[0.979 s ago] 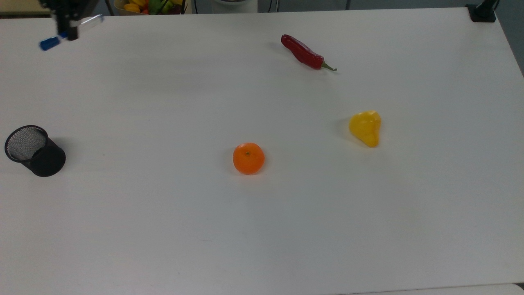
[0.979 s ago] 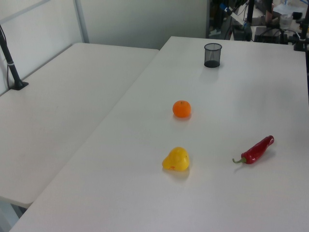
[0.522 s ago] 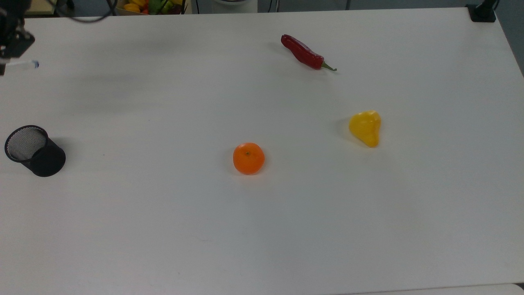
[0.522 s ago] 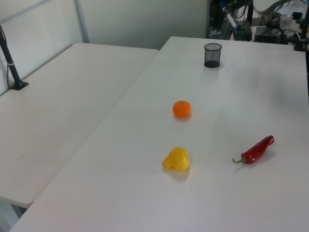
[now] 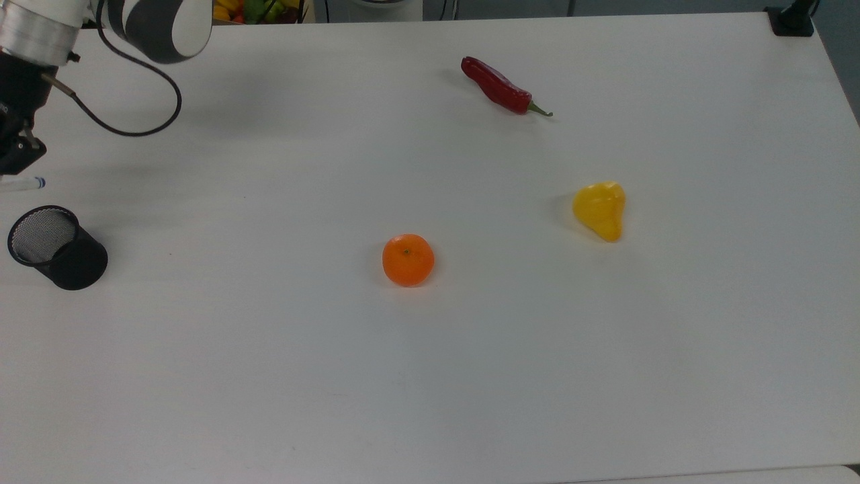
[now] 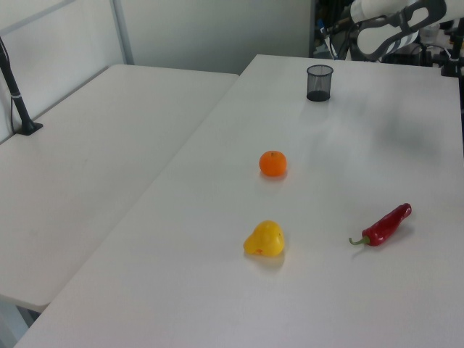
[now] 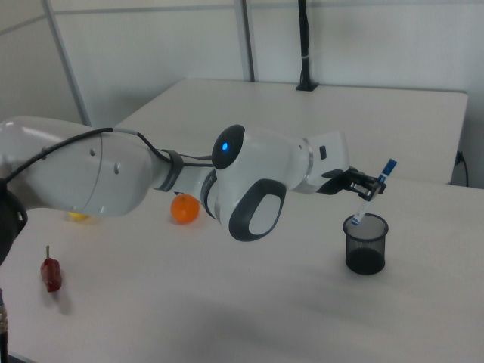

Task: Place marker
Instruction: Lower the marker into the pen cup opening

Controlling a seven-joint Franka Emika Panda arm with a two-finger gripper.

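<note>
- Top view: the marker [image 5: 23, 182] is cut off by the picture's left edge, leaving a short barrel stub and a blue tip.
- Top view: the hand [image 5: 15, 153] is partly cropped at the same edge.
- Right view: the arm [image 7: 113, 178] hides part of the orange [image 7: 184, 209].
- Right view: the marker's lower end shows against the mesh cup [image 7: 365, 243] rim.

White marker [image 7: 373, 193] with blue cap, tilted, cap end up, held aloft

Bare table [image 5: 269, 370] separates orange [image 5: 408, 260], pepper [image 5: 600, 210], chili [image 5: 497, 86], cup [image 5: 57, 247]
</note>
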